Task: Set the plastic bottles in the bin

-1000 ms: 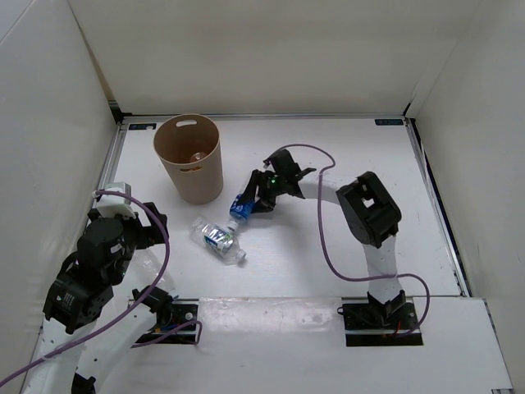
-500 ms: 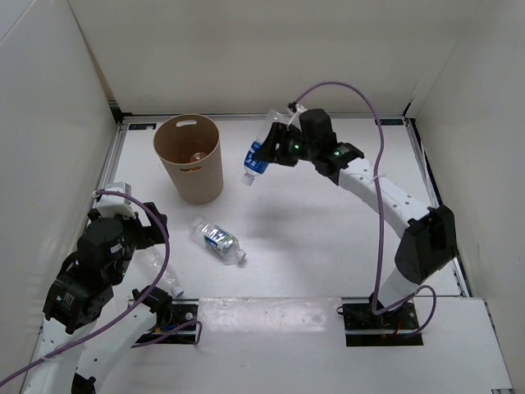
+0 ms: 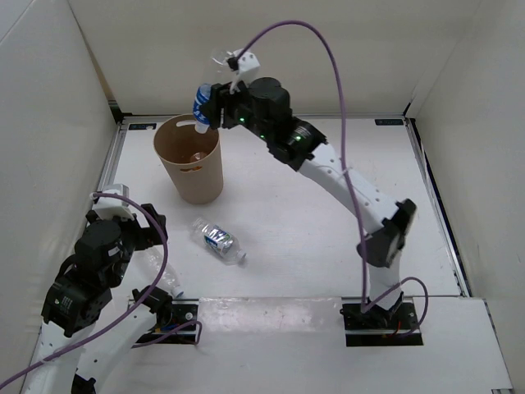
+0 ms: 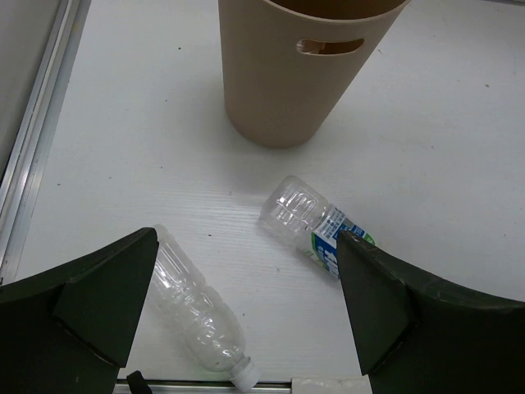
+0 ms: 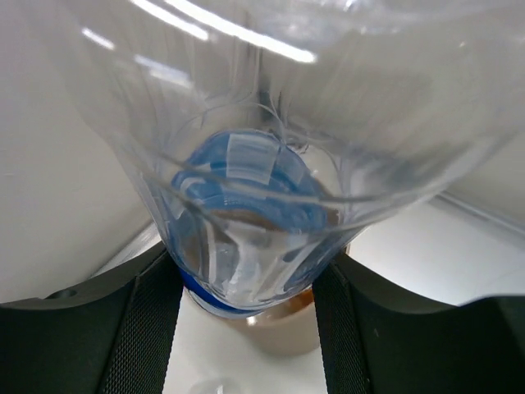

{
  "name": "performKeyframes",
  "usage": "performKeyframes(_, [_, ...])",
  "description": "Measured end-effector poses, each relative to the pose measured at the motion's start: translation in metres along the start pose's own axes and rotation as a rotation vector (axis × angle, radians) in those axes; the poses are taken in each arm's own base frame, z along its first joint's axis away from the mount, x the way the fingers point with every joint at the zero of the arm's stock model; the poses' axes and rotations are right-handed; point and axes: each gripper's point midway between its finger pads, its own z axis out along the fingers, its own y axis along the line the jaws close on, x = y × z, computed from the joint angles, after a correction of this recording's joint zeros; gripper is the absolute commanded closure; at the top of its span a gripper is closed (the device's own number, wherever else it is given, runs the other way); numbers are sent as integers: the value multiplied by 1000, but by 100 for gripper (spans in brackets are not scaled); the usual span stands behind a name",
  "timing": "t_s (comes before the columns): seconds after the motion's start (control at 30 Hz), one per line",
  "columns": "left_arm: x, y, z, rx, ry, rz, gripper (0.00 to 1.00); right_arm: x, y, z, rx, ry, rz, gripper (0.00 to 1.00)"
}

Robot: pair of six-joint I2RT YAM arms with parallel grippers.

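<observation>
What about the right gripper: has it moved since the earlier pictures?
Yes. In the top view the right gripper, shut on a blue-labelled bottle, went from low on the bin's right, up and left, to above its rim.

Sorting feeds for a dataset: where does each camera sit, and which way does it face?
Top external: above, behind the bases, looking down at the table; both arms show.
Left wrist: past open left gripper, down at unlabelled bottle, labelled bottle, bin.
Right wrist: along right gripper, filled by its held bottle.
Top and left wrist share those three.
</observation>
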Motion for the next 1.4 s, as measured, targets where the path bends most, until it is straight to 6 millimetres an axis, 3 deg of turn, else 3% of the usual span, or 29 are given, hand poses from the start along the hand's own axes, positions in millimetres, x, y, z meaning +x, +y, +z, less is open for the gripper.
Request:
performKeyframes(0.1, [0, 1, -1, -2, -4, -2, 0, 9, 3, 37, 20, -18, -75, 100])
performKeyframes(0.23, [0, 1, -1, -3, -5, -2, 0, 58, -8, 76, 56, 46, -187, 98])
performKeyframes(0.37, [0, 1, -1, -5, -5, -2, 0, 107, -22, 94, 61, 142, -298, 72])
performKeyframes(0.4, [-1, 2, -1, -6, -6, -2, 0, 114, -24, 95, 50, 163, -325, 61])
performKeyframes(0.5, [-1, 2, -1, -9, -7, -3, 0, 116, -25, 95, 27, 180, -370, 31])
performKeyframes(0.53, [-1, 3, -1, -13, -7, -5, 0, 112, -26, 95, 23, 173, -374, 15])
performKeyframes(0.57, [-1, 3, -1, -15, -7, -5, 0, 107, -25, 94, 17, 166, -375, 10])
performKeyframes(0.7, [-1, 4, -1, -20, -8, -6, 0, 88, -31, 92, 24, 134, -380, 10])
performKeyframes(0.87, [-1, 5, 0, -25, -8, -6, 0, 89, -50, 74, 129, 179, -395, 10])
performKeyframes(1.0, [-2, 9, 0, -49, -15, -15, 0, 85, -46, 30, 229, 241, -429, 10])
performKeyframes(1.07, [-2, 11, 0, -62, -17, -23, 0, 77, -37, -7, 263, 269, -442, 10])
performKeyframes(1.2, [2, 17, 2, -109, -11, -56, 0, 49, -21, -98, 309, 263, -423, 10])
performKeyframes(1.33, [6, 22, 2, -147, 1, -85, 0, 38, -17, -195, 311, 233, -386, 10])
performKeyframes(1.4, [14, 28, 3, -194, 18, -135, 0, 43, -18, -242, 287, 231, -349, 10])
